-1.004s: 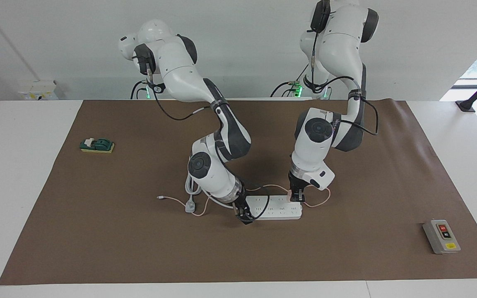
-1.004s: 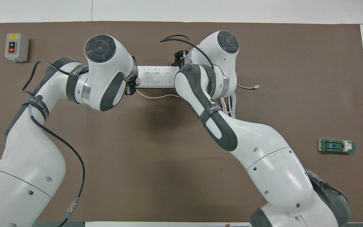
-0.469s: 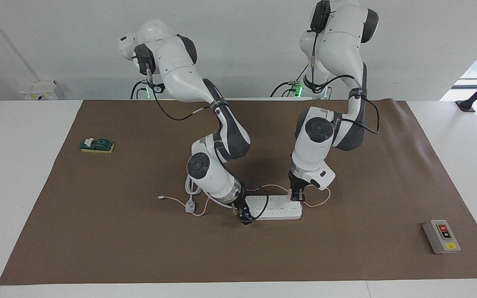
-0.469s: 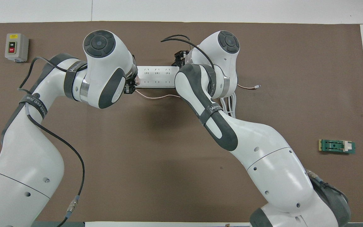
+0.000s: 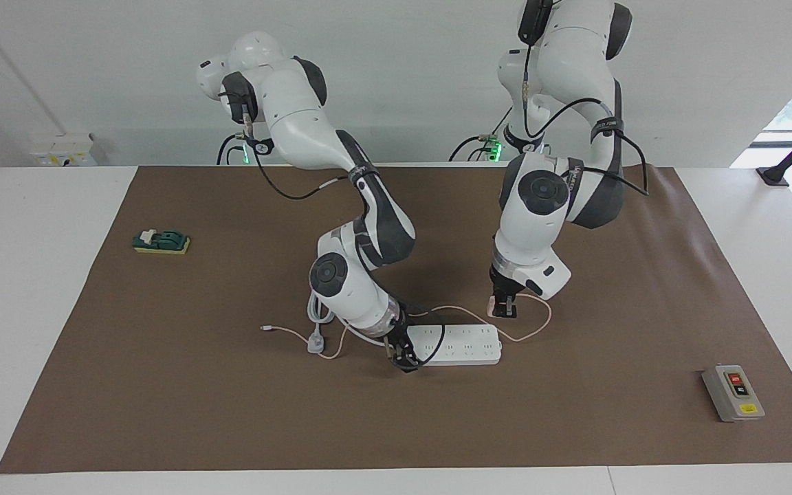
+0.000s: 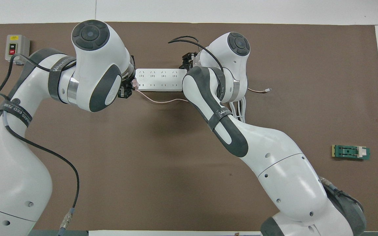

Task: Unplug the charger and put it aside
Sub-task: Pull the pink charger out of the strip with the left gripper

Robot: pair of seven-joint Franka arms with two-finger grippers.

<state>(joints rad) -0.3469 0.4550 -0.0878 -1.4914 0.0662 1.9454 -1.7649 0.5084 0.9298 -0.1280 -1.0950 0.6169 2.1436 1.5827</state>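
Left gripper (image 5: 504,311) is clamped on the small pale-pink cube-shaped charger (image 5: 491,302), lifted clear of the long white multi-socket power strip (image 5: 461,344). The charger hangs in the air above the brown mat (image 5: 231,412), just over the strip's end toward the left arm's side, not touching the strip. In the overhead view the pink cube (image 6: 132,84) shows at the gripper's tip (image 6: 125,91), beside the strip's end (image 6: 157,79). Its thin pink cable (image 5: 537,330) loops from the cube down onto the mat and runs along the strip's robot-facing edge toward the right arm's end of the table, ending in a small connector (image 5: 265,328) on the mat.

Right gripper (image 5: 404,359) is down on the other end of the power strip, pressing against it; cannot tell if its fingers are apart or together.

A white plug with thick white coiled cord (image 5: 315,330) lies on the mat beside the right arm's wrist. Grey switch box with red and black buttons (image 5: 733,392) sits near the mat corner at the left arm's end. Green block on a yellow base (image 5: 161,241) sits well apart, at the right arm's end.
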